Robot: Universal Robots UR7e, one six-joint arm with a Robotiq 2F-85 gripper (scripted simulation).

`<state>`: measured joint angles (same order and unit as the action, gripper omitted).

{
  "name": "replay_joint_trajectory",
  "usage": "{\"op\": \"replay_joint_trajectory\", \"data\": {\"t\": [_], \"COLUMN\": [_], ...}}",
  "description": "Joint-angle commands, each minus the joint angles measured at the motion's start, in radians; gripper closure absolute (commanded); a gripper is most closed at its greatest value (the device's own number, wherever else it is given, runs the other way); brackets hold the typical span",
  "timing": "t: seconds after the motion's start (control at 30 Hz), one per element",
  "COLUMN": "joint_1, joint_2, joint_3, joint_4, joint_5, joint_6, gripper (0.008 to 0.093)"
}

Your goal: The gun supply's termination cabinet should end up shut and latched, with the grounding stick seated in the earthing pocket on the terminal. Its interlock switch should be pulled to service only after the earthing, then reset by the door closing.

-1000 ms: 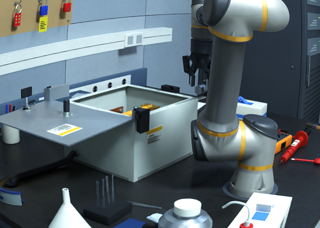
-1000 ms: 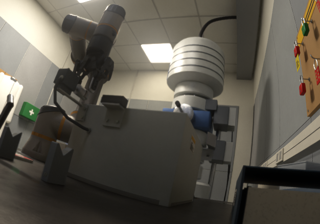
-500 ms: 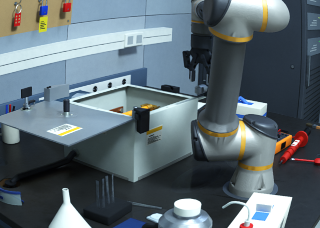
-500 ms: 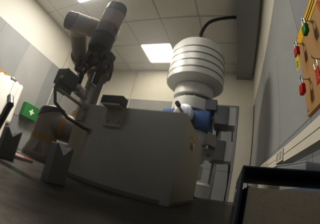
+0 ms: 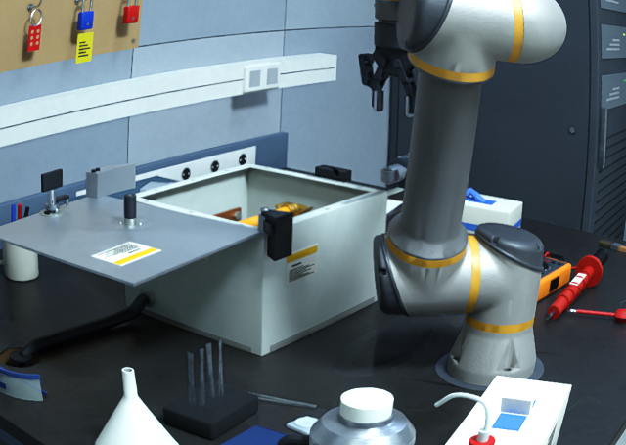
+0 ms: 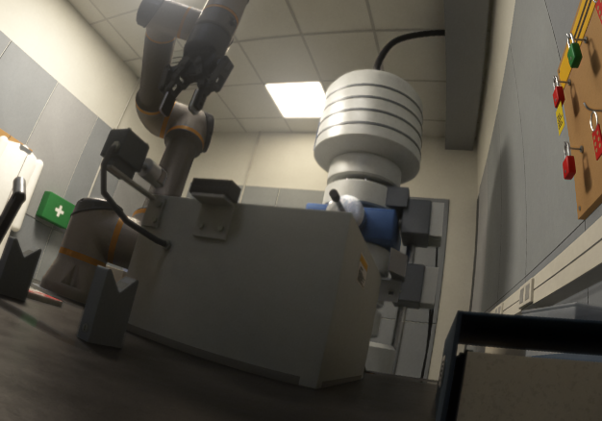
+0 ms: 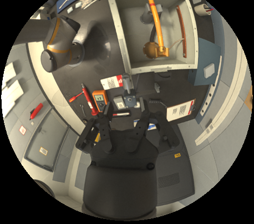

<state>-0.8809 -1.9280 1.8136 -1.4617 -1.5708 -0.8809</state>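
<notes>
The interlock switch (image 7: 126, 83), a small grey lever on a bracket, sits on the cabinet's outer wall just below my gripper (image 7: 125, 108), which hangs high above it, open and empty. In the side camera my gripper (image 5: 392, 104) is well above the white termination cabinet (image 5: 263, 248). The cabinet's grey door (image 5: 116, 238) lies swung open flat to the left, with a black knob (image 5: 130, 208) on it. Inside, the orange grounding stick (image 7: 156, 22) runs down to the brass terminal (image 7: 152, 50), its tip at the terminal's pocket. A black latch (image 5: 277, 233) sits on the cabinet's front corner.
A white box (image 5: 493, 210) lies behind the arm's base. A multimeter (image 7: 99, 99) and red probes (image 5: 574, 286) lie on the right of the bench. A funnel (image 5: 131, 415), a jar (image 5: 364, 420) and a pin block (image 5: 210, 405) line the front edge.
</notes>
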Motion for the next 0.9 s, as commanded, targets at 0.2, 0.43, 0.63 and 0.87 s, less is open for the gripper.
{"op": "replay_joint_trajectory", "data": {"t": [0.2,0.43,0.63,0.87], "joint_1": [0.0,0.0,0.0,0.0], "joint_2": [0.001,0.001,0.001,0.001], "joint_3": [0.005,0.004,0.004,0.003], "joint_4": [-0.001,0.0,0.0,0.0], "joint_5": [0.0,0.0,0.0,0.0], "joint_6": [0.0,0.0,0.0,0.0], "gripper": [0.0384,0.0384,0.0409,0.0534]}}
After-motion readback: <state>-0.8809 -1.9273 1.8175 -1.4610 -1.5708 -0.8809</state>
